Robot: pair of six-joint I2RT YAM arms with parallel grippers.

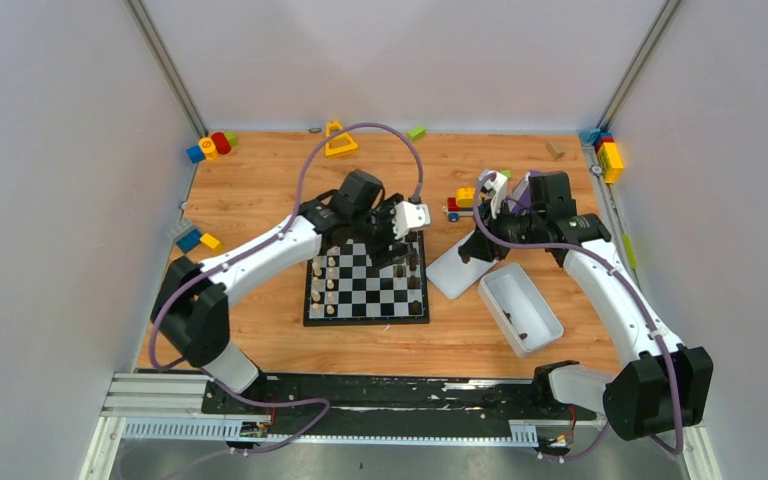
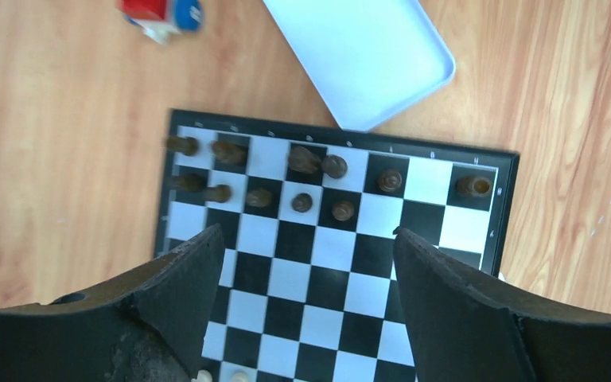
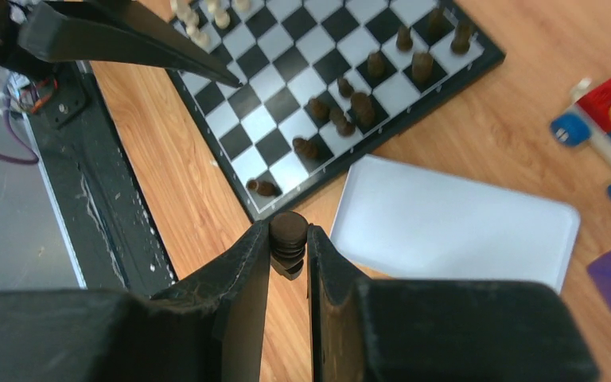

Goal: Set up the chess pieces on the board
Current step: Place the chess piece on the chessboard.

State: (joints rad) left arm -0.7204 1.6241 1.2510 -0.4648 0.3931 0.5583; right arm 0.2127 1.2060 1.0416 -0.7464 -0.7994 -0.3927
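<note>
Right hand [image 3: 289, 239]: clenched on one dark brown chessman [image 3: 289, 228], pinched between both fingers, its round end facing the wrist camera. It is held in the air just off the right edge of the board [image 3: 286, 103] as the top view shows it, over the white lid beside the board.

Left hand [image 2: 306, 255]: released, fingers spread wide with nothing between them, poised above the board's far right part.

Dark chessmen [image 2: 302, 179] stand in two uneven rows along the board's right edge; some squares in those rows are bare. Pale chessmen [image 1: 325, 285] line the board's left edge.

White lid [image 1: 457, 268] lies flat just beside the board's right edge. White tray [image 1: 520, 310] sits farther right of the board, beyond the lid. It holds a few dark specks, too small to identify.
</note>
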